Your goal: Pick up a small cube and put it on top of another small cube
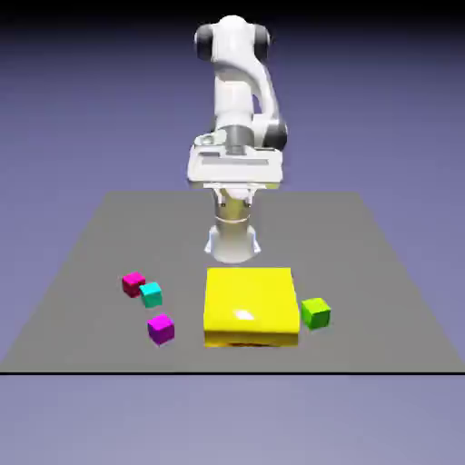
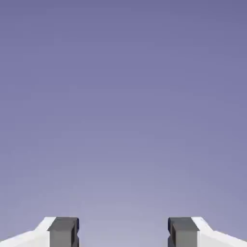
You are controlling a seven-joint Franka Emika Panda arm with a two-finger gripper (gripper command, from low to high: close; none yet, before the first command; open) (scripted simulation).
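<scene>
Blue-violet backdrop, grey worktop [image 1: 163,227]: end effector [image 2: 123,232] was wide and empty.
Green cube [image 1: 315,313] sat apart from red cube [image 1: 133,284], probably awaiting stacking.

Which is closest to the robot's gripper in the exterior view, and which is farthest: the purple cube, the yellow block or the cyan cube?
1. Yellow block, middle, in front of the gripper.
2. Cyan cube, on the view's left.
3. Purple cube, also left, closer to the camera.
</scene>
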